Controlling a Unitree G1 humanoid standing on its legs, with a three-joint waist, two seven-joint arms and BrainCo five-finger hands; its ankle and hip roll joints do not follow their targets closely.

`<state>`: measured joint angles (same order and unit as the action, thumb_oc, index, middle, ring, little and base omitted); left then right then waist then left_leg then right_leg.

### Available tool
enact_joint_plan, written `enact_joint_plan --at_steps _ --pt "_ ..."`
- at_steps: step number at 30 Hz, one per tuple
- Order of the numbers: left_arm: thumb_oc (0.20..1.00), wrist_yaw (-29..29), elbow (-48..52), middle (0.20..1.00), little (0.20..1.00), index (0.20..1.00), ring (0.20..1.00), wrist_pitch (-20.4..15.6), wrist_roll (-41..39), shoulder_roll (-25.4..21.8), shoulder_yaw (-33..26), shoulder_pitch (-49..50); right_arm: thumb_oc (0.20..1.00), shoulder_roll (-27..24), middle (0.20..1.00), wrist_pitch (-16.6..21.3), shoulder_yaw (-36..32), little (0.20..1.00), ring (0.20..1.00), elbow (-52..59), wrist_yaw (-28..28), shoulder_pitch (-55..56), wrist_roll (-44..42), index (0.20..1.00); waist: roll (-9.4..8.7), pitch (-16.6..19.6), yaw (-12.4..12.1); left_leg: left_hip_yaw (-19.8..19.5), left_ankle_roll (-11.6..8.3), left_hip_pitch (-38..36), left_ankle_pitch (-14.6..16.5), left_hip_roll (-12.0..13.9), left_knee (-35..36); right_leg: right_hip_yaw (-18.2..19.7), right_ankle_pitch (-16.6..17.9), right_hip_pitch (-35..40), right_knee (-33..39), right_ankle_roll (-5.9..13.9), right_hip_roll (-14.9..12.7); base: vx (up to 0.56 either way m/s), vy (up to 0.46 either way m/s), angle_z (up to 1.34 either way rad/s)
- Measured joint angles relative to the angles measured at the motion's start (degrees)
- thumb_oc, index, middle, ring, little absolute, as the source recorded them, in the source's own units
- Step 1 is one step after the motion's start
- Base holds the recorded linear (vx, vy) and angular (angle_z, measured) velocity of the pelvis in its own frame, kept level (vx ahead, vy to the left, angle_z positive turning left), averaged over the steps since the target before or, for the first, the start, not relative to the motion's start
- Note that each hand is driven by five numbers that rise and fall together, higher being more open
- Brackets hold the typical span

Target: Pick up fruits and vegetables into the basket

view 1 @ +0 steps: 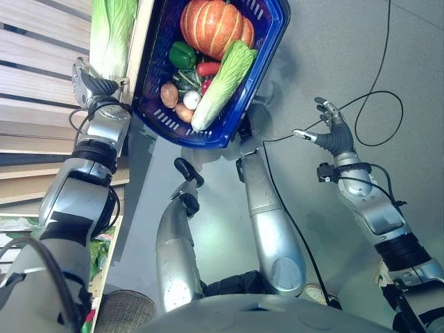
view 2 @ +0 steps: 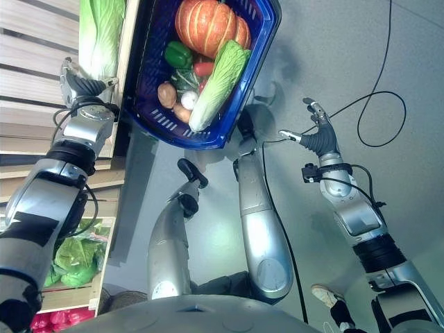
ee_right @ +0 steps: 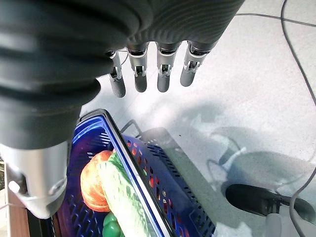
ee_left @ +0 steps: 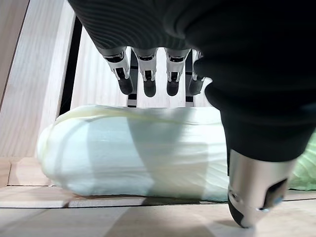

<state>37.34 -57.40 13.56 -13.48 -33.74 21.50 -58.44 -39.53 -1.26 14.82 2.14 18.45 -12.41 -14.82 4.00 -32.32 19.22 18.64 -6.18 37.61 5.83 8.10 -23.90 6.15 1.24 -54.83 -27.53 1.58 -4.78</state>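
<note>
- Left hand (view 1: 89, 84) sits at the base of a napa cabbage (ee_left: 133, 150) lying on the wooden slatted shelf (view 1: 35, 55); fingers (ee_left: 148, 81) straight, apart, above the cabbage, not gripping.
- Right hand (view 1: 333, 132) over the grey floor (view 1: 388, 55), fingers spread, empty.
- Blue basket (view 1: 208, 135) holds a pumpkin (view 1: 211, 26), second cabbage (view 1: 223, 83), green pepper (view 1: 182, 54).

Blue basket (view 1: 161, 119) brims with colour

Ribbed orange pumpkin (view 1: 211, 26), green pepper (view 1: 182, 53), pale green-and-white cabbage (view 1: 223, 82); pale slatted wood shelf (view 1: 35, 62).
</note>
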Motion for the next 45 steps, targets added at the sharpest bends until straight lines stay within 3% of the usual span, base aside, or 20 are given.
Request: enact_joint_plan --at_steps 15,22,23,24,32,38,45 --pt "1.000 -6.3 -5.6 1.000 1.000 1.000 1.000 1.5 -8.0 -2.4 1.2 -2.4 1.000 0.0 1.000 1.9 -0.5 1.000 1.000 -0.4 0.5 -0.7 -2.1 1.000 0.00 0.0 0.4 0.9 -0.04 0.7 0.1 0.0 0.1 1.1 -0.2 -1.5 -0.1 0.29 0.5 0.00 0.003 -0.03" --pt "1.000 -13.6 -9.3 1.000 1.000 1.000 1.000 4.7 -11.1 -2.9 1.3 -2.8 1.000 0.0 1.000 1.8 -0.6 1.000 1.000 -0.3 0.3 -2.0 -2.5 1.000 0.01 0.0 0.4 0.9 -0.06 1.2 0.1 0.0 0.2 1.1 -0.2 -2.0 0.0 0.28 0.5 0.00 0.012 0.00" --pt "0.551 -15.3 -9.3 0.551 0.551 0.551 0.551 5.3 -11.0 -3.4 1.5 -3.1 1.000 -0.1 1.000 1.8 -0.6 1.000 1.000 -0.3 0.2 -2.2 -3.4 1.000 0.01 0.0 0.4 0.9 -0.06 1.2 0.1 0.0 0.2 1.2 -0.2 -2.0 0.0 0.28 0.5 0.01 0.049 -0.01" --pt "0.200 -16.7 -9.4 0.200 0.200 0.200 0.200 6.0 -10.5 -3.9 1.6 -3.4 1.000 -0.2 1.000 1.8 -0.7 1.000 1.000 -0.3 0.0 -2.2 -3.9 1.000 -0.01 0.1 0.5 1.0 -0.07 1.3 0.1 0.0 0.1 1.2 -0.2 -2.2 -0.1 0.29 0.5 0.01 0.050 -0.01" --pt "0.200 -22.4 -10.9 0.200 0.200 0.200 0.200 7.0 -2.5 -6.6 5.0 -4.1 1.000 -1.4 1.000 1.7 -1.1 1.000 1.000 -0.7 -0.2 -3.0 -4.4 1.000 -0.05 0.3 1.2 1.5 -0.13 2.1 0.1 0.0 -0.1 1.8 0.0 -3.4 -0.6 0.04 0.5 0.00 0.022 -0.02" --pt "0.200 -24.2 -11.3 0.200 0.200 0.200 0.200 7.0 -2.1 -6.7 5.7 -4.0 1.000 -2.1 1.000 1.7 -1.4 1.000 1.000 -0.7 -0.3 -3.0 -4.4 1.000 -0.05 0.3 1.3 1.5 -0.12 1.3 0.1 0.0 -0.2 1.8 0.0 -2.6 -0.6 0.11 0.4 0.00 0.012 0.00" --pt "0.200 -23.5 -10.3 0.200 0.200 0.200 0.200 3.3 -2.3 -5.3 5.2 -1.3 1.000 -2.0 1.000 1.9 -1.6 1.000 1.000 -0.1 -1.7 -2.6 -4.3 1.000 -0.05 0.3 1.3 1.6 -0.12 -1.6 0.1 -0.2 0.4 1.8 0.1 0.0 -0.6 -0.08 0.3 -0.01 0.038 0.00"
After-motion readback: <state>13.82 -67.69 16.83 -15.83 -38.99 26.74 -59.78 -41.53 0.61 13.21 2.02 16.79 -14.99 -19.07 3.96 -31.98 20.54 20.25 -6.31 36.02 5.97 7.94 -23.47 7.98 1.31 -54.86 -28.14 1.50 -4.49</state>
